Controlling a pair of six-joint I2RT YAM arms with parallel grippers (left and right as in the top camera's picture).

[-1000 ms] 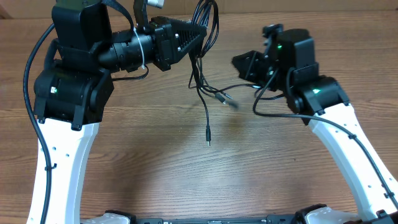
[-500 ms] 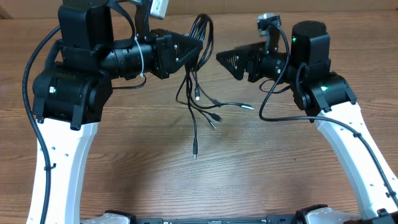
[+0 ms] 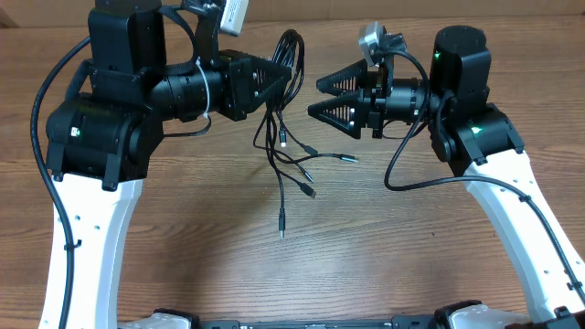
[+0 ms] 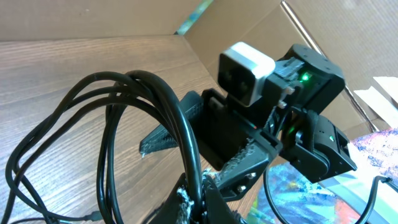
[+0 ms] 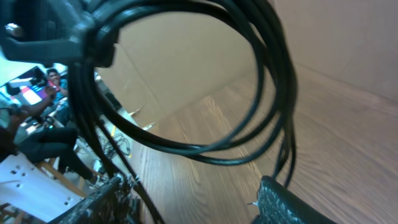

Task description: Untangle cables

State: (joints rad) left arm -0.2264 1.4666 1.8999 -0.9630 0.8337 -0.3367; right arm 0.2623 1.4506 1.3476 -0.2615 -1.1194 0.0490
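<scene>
Thin black flexible cables [image 4: 184,130], several, bunched into one loop at the far centre of the scene. Gripped at the loop's base by the left gripper [image 3: 291,71], black triangular fingers pressed together on the bundle. Loose strands trail from there toward the near side over the brown wooden table [image 3: 393,247], fanned apart, each ending in a small plug. Nearest plug [image 3: 281,233] well apart from the others; another plug [image 3: 351,158] points right. Contact between plugs and table: cannot tell.

Opposite, the right gripper [image 3: 316,98]: just right of the loop, pointed left toward it, black fingers spread wide, gripping nothing. In the right wrist view, the loop arcs across the gap, beyond the fingertips.

Small silver-grey wrist camera [image 3: 371,37]: mounted on top of the right gripper.
</scene>
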